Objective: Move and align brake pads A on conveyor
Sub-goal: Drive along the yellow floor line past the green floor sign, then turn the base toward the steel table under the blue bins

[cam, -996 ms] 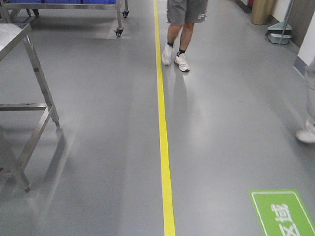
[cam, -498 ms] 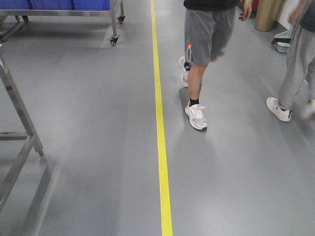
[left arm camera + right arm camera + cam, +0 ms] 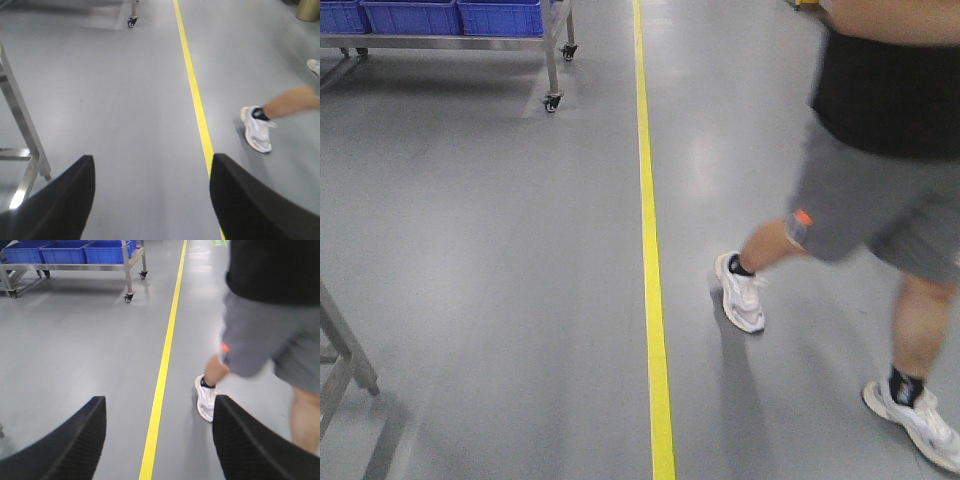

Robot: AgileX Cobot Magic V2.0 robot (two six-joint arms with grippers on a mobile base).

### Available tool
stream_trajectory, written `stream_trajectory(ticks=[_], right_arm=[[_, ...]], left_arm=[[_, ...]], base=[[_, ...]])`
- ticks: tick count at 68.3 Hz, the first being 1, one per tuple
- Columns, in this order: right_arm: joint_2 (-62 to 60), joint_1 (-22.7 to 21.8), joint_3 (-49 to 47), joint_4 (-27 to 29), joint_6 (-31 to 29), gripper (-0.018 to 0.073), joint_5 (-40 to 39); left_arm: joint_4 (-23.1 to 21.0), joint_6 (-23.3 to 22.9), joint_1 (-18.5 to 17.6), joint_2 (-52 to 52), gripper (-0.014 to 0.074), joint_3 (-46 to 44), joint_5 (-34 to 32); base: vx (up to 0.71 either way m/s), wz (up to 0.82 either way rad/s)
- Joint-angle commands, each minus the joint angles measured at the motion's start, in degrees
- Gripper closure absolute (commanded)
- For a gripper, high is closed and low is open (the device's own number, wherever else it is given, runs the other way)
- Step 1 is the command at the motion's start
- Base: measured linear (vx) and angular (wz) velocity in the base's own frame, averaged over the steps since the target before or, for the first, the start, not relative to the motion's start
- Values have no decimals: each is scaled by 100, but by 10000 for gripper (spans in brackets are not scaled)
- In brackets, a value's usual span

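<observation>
Jaws wide apart and empty, the left tool [image 3: 152,162] and right tool [image 3: 160,402] hang above grey floor [image 3: 500,250].

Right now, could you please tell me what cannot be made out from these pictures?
- brake pads A and conveyor: in no view; every camera faces the floor.
- person: front view, head cut off by the top edge, body motion-blurred; the left wrist view shows only a shoe and a blurred calf.
- blue bins: front view, cut by the top edge, contents unseen.
- steel frame: front view, only a leg at the left edge.
</observation>
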Motion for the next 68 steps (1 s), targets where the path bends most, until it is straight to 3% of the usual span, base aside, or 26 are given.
stream_trajectory(ticks=[1,48,68], right_arm=[[49,-33,-146,-40,-44,106,-396],[49,-33,-146,-40,-44,106,-396],[49,-33,-146,-40,-44,106,-396]], left_arm=[[-39,-31,-26,63,136,-157,-422],[-39,-31,-26,63,136,-157,-422],[-39,-31,-26,63,136,-157,-422]], base=[[58,5],[55,-1],[47,33]])
